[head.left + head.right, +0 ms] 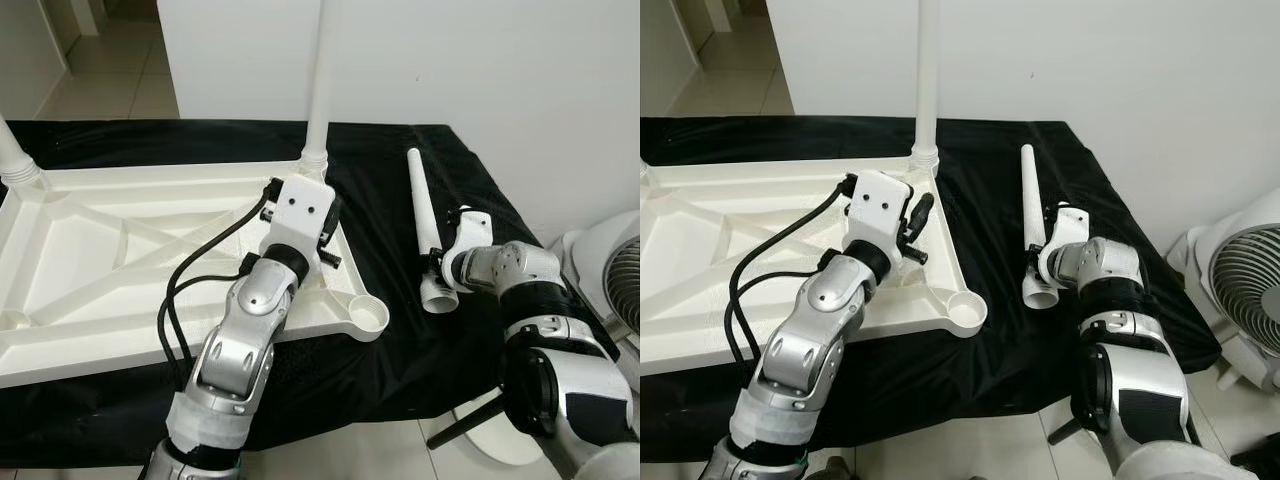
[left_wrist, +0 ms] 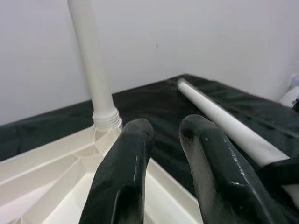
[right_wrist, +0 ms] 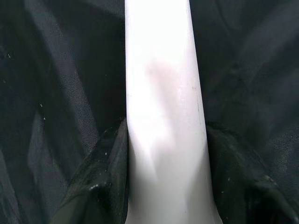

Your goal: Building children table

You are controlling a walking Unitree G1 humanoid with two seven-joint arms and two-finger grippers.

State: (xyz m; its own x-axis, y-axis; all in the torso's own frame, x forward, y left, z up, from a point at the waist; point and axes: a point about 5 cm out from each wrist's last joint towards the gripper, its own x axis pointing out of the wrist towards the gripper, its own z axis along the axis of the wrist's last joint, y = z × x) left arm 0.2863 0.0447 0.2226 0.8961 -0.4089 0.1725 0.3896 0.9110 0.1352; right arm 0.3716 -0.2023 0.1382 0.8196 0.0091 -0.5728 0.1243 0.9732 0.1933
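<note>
A white tabletop (image 1: 120,250) lies upside down on a black cloth. One white leg (image 1: 320,80) stands screwed into its far right corner and another leg (image 1: 15,160) into the far left. The near right socket (image 1: 368,315) holds nothing. A loose leg (image 1: 425,215) lies on the cloth to the right of the tabletop. My right gripper (image 3: 163,154) is shut on that leg near its thick end. Over the tabletop's right rim hovers my left gripper (image 2: 163,135), fingers a narrow gap apart with nothing between them.
The black cloth (image 1: 400,150) covers the low surface up to a white wall behind. A white fan (image 1: 620,270) stands on the tiled floor at the right. A black cable (image 1: 185,280) loops from my left arm over the tabletop.
</note>
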